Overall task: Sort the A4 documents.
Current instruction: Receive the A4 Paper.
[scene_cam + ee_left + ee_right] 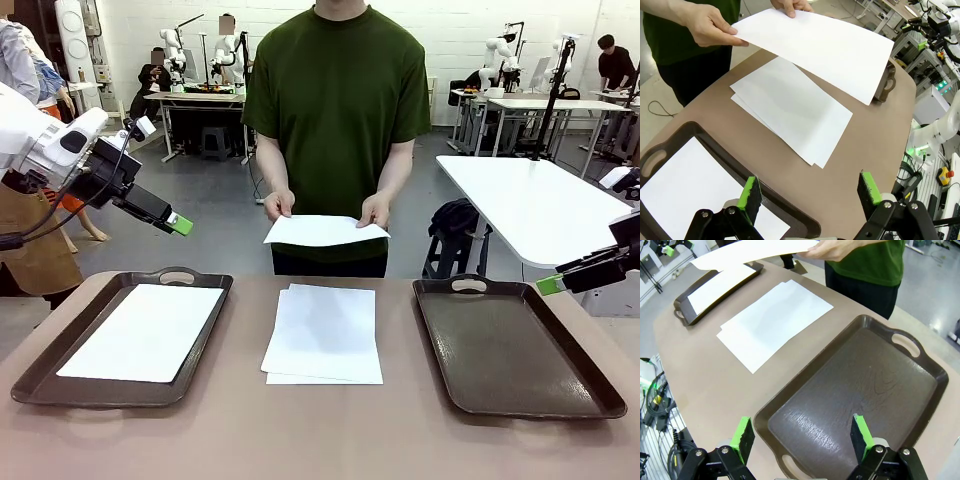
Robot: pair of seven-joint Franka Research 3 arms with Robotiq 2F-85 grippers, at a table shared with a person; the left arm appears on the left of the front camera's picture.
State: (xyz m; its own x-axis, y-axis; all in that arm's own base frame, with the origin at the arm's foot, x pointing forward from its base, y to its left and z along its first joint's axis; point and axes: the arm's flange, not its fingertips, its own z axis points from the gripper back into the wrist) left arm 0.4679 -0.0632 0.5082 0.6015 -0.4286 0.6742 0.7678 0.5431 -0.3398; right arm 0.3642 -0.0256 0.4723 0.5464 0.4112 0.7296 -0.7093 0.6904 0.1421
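Note:
A small stack of white A4 documents lies in the middle of the table. One more sheet lies in the left brown tray. The person holds another sheet in both hands above the far edge. The right brown tray holds nothing. My left gripper hovers open above the left tray. Open too, my right gripper hangs over the right tray's near end.
The brown table has bare strips between the stack and each tray. Behind the person stand white tables, a black stool and other workstations.

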